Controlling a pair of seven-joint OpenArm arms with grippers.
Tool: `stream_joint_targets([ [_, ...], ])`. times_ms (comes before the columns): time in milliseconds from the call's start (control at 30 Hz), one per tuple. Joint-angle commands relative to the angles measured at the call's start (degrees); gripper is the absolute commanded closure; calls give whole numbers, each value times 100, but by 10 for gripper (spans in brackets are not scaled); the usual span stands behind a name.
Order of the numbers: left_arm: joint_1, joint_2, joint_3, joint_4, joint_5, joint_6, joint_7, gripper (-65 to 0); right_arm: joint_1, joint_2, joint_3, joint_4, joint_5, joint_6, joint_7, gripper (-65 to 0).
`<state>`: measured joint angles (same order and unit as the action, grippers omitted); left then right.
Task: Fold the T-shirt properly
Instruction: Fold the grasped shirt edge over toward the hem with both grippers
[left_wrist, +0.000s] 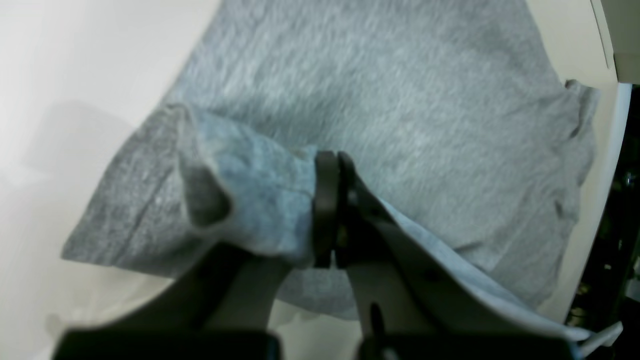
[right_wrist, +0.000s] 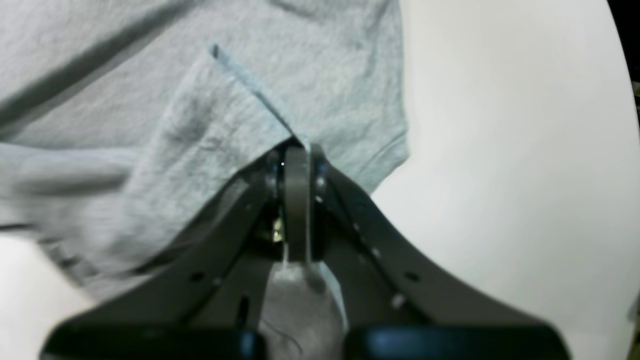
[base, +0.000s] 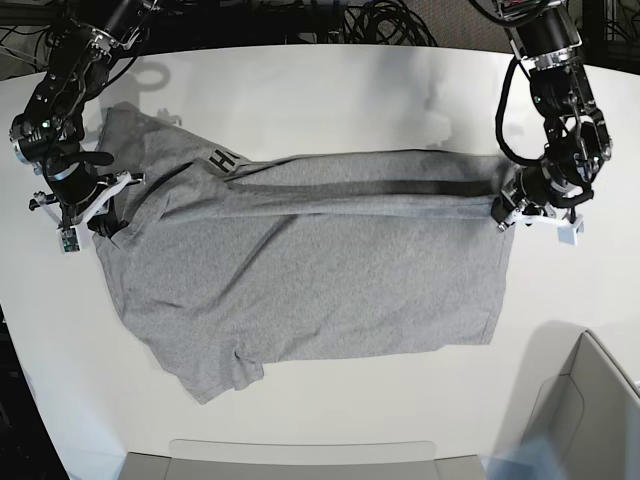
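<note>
The T-shirt (base: 300, 290) lies spread across the white desk (base: 330, 90), heather grey, most of it flat with the plain side up. Its far edge has been doubled over toward the near side, so a long fold runs nearly straight from one arm to the other, and a dark band of shadow sits under that raised fold. Near the far left of the base view a scrap of black lettering (base: 221, 160) peeks out where the cloth is turned back. One sleeve (base: 225, 375) juts out at the near edge, lying flat.

The left gripper (base: 505, 210), on the right side of the base view, is pinched tight on the T-shirt's edge; from its wrist camera the two dark pads (left_wrist: 327, 210) press together with a bunched roll of grey fabric (left_wrist: 245, 200) caught between them, and the rest of the T-shirt spreads out flat beyond. The right gripper (base: 105, 222), at the other end of the fold, is likewise clamped hard on the cloth: its wrist view shows the fingers (right_wrist: 297, 200) closed together with a lifted flap of grey knit rising from them, though that picture is soft with blur, so I would only say it looks like an edge near the shoulder

A pale bin (base: 590, 420) sits at the near right corner
</note>
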<state>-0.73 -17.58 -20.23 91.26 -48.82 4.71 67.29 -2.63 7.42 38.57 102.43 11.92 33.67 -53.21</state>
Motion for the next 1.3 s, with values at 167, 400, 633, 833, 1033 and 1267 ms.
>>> stream_joint_targets([
  [167,-441,-48,278,-23,403,-9,-78,0,461,124,-178,-331,-177,4,139,0],
  [400,-916,-75,577,-1060,482,-27,-201,0,672,159,-345,-1026,-230,-40,631,0],
  [633,-925,-162,629,-1122,482,-36,-606,0,901,229,-450,-1439,-230,-40,745,0],
  [833,-1259,-171,638,-1219,482,-36,-632,0,1182,229,-450,-1799,-238,-48,745,0],
  [1033,-1672,-171,638,-2071,482,-53,-641,0,1270,229,-450,-2274,-238,-66,1071,0],
  [1267,-1725,-171,638,-2397,482,-53,-1142,0,1279,370,-494,-2687,-221,-409,1317,0],
])
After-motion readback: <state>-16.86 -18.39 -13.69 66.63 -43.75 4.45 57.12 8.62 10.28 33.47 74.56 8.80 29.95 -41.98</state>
